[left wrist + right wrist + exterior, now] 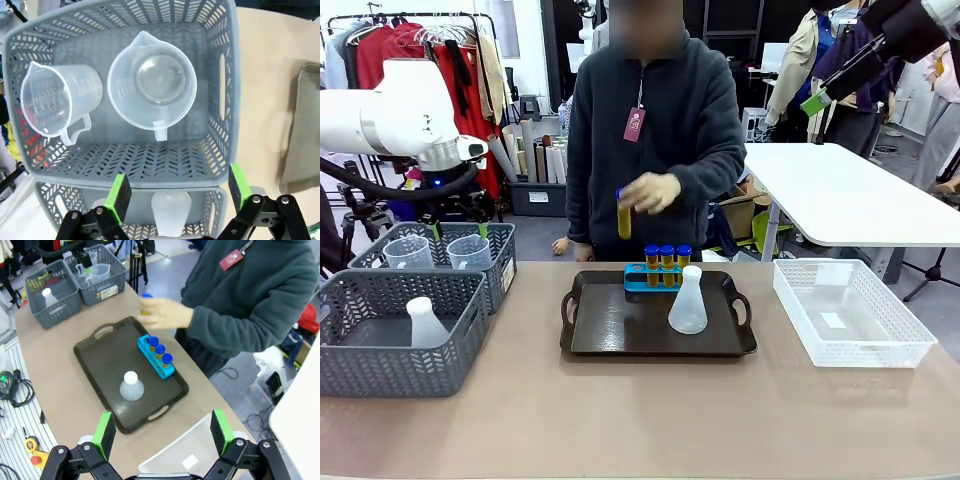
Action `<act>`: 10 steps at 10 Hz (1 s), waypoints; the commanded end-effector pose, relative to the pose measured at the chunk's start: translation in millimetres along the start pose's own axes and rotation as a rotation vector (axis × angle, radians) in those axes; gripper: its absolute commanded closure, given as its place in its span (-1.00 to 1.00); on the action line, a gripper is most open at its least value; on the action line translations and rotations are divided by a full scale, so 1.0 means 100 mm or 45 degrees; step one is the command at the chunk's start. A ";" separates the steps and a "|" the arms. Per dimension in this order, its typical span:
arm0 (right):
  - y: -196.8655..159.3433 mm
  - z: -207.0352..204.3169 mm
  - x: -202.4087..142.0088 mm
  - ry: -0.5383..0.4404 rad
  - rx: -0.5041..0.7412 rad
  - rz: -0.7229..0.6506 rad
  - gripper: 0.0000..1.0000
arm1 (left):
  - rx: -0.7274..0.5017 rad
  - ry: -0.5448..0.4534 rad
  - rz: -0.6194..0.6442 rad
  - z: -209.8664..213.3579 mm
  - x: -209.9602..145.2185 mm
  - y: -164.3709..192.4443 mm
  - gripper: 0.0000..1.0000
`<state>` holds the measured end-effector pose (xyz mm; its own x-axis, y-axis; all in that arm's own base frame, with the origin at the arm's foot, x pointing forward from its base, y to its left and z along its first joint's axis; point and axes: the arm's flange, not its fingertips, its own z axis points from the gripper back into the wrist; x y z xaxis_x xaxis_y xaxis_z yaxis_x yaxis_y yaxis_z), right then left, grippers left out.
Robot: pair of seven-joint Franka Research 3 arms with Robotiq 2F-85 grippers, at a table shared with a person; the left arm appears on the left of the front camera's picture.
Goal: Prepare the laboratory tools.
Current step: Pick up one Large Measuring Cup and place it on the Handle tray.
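Directly beneath the left hand [178,189] sits a beaker [152,80].

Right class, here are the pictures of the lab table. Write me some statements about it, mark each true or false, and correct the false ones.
1. Three blue-capped tubes stand in the blue rack. True.
2. The flask on the dark tray lies on its side. False: it stands upright.
3. The person's hand holds a fourth tube in the air. True.
4. The left gripper is shut on a beaker. False: it is open, above the grey basket that holds two beakers.
5. A second flask sits in the nearer grey basket. True.
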<state>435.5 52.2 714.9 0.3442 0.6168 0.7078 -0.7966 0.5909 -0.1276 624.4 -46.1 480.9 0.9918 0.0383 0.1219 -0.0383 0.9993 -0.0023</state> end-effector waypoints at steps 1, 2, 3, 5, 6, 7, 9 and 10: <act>0.01 0.01 0.00 -0.007 0.005 0.010 -1.00 | 0.001 0.007 0.000 -0.03 -0.01 0.00 -1.00; 0.01 0.01 0.00 -0.007 0.005 0.010 -1.00 | -0.003 0.006 -0.018 -0.09 0.05 -0.01 -1.00; 0.01 0.01 0.00 -0.007 0.005 0.010 -1.00 | -0.011 -0.001 -0.004 -0.16 0.10 0.04 -1.00; 0.01 0.01 0.00 -0.007 0.005 0.010 -1.00 | -0.024 0.034 0.017 -0.33 0.10 0.11 -1.00; 0.01 0.01 0.00 -0.007 0.005 0.010 -1.00 | -0.026 0.046 0.026 -0.40 0.09 0.14 -1.00; 0.01 0.01 0.00 -0.007 0.005 0.010 -1.00 | -0.015 0.051 0.027 -0.48 0.11 0.17 -1.00; 0.01 0.01 0.00 -0.007 0.005 0.010 -1.00 | -0.012 0.040 0.020 -0.57 0.12 0.20 -1.00; 0.01 0.01 0.00 -0.007 0.005 0.010 -1.00 | -0.018 0.038 0.022 -0.60 0.13 0.21 -1.00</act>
<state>435.5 52.2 714.9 0.3442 0.6168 0.7078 -0.7966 0.5910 -0.1276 643.1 -28.9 423.7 0.9951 0.0653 0.0737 -0.0655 0.9979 0.0008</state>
